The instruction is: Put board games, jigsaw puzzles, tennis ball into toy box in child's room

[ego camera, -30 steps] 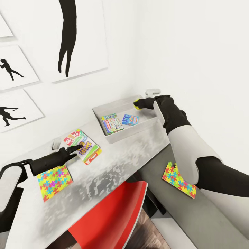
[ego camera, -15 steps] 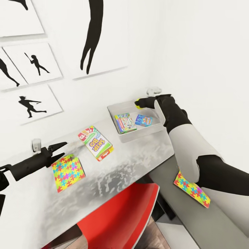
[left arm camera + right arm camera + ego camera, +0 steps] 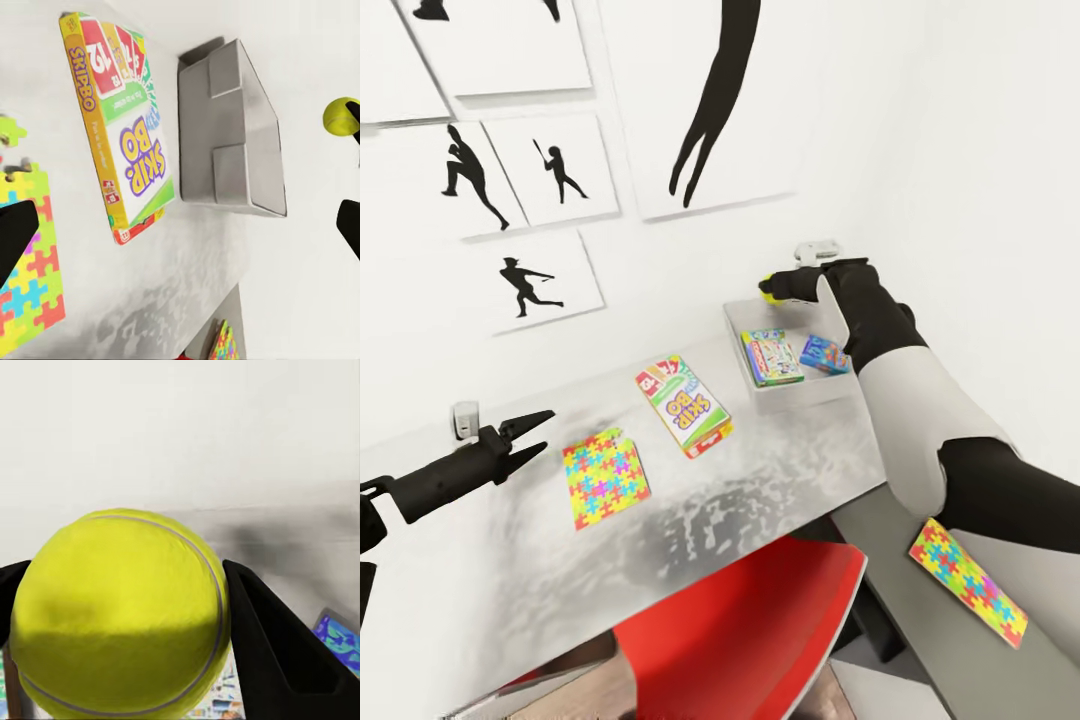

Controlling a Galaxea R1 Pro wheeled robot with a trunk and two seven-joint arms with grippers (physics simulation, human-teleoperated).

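Right wrist view puts the tennis ball (image 3: 120, 611) pinched between the two fingers of the right end effector (image 3: 772, 290), which hangs over the far rim of the toy box (image 3: 838, 387) on the table (image 3: 760, 480). To finish well, I would carry the ball a little inward and lower before letting go, so it cannot bounce off the green-white board game (image 3: 771, 357) or the blue one (image 3: 825, 354). Left end effector (image 3: 532, 434) hovers spread near a jigsaw puzzle (image 3: 605, 477), beside the SKIP BO box (image 3: 684, 404).
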